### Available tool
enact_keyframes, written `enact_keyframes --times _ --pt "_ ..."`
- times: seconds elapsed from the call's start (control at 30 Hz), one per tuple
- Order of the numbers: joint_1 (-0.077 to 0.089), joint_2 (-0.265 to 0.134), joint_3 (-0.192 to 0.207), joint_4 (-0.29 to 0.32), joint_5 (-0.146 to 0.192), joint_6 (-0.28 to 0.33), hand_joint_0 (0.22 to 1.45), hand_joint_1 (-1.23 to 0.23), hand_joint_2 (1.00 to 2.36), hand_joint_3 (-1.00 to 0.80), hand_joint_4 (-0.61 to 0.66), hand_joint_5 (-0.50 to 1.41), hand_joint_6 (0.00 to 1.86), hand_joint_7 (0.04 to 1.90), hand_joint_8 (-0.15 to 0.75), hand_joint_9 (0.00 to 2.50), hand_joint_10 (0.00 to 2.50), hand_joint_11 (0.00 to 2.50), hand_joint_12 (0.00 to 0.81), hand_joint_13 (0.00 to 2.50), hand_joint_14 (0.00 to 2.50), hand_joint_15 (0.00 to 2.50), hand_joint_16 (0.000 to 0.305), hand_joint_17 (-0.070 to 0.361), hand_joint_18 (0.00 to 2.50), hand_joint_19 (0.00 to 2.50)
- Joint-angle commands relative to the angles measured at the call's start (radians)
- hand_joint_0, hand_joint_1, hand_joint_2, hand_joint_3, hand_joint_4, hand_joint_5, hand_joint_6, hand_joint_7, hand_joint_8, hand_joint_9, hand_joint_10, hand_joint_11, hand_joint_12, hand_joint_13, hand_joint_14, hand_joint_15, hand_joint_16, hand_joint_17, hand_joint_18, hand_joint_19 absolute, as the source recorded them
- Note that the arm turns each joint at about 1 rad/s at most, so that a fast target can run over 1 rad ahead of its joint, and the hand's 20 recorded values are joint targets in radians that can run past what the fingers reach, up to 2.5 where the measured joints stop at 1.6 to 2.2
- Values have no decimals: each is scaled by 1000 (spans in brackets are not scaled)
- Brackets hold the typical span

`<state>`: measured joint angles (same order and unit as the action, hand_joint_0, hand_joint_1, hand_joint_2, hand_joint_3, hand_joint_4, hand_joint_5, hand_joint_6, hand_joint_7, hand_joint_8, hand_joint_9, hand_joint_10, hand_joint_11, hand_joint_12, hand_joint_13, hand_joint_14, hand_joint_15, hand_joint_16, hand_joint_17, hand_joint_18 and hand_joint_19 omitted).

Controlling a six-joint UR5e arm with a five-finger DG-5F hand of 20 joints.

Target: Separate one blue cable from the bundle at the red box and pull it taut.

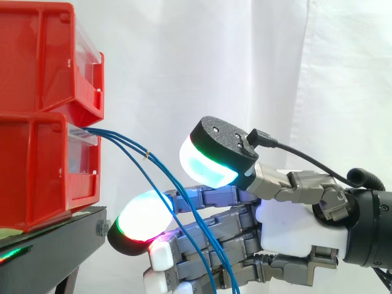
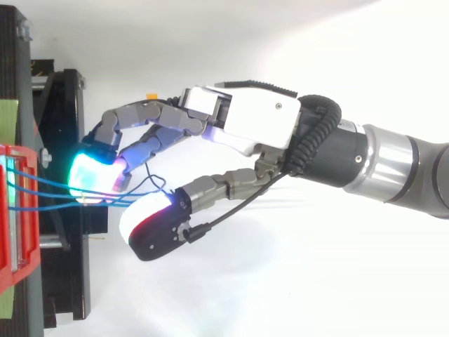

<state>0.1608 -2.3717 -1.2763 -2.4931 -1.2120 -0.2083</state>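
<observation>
Bins (image 1: 43, 61) are red with clear fronts, cables (image 1: 131, 147) blue with a tiny yellow band (image 1: 146, 154), stand (image 1: 55, 242) black with green tape (image 2: 8, 116), curtain (image 1: 184, 55) plain white. Hand (image 1: 294, 229) has a white palm, grey fingers and black-backed pads: upper pad (image 1: 211, 162) glows cyan-white, lower pad (image 1: 144, 220) white edged green and red. Arm (image 2: 393, 165) is black and silver.

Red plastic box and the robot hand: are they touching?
Apart. The top view shows black stand between the red plastic box and the nearest part of the hand; only thin blue cables cross that gap.
</observation>
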Motion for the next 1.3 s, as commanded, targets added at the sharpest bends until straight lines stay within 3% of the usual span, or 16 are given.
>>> enact_keyframes --times 0.0,0.37,0.63,0.9,1.27 --pt "0 0 0 0 -14 13 491 -685 1000 -500 105 -136 547 1052 266 815 18 711 314 744 20 505 47 106 544 692" --pt "14 0 11 19 -14 66 527 -691 1003 -443 95 -136 533 1088 254 815 19 721 302 744 20 527 45 101 539 710" --pt "19 0 28 11 -14 69 537 -696 1003 -418 91 -135 531 1096 252 813 20 722 300 745 20 530 44 100 537 714" --pt "14 -1 28 8 -26 69 548 -683 1005 -407 93 -134 540 1081 257 825 19 727 300 761 20 541 45 101 554 709" --pt "17 -1 28 8 -31 69 579 -703 1006 -341 81 -148 674 877 268 863 18 742 319 801 19 541 48 108 605 711"
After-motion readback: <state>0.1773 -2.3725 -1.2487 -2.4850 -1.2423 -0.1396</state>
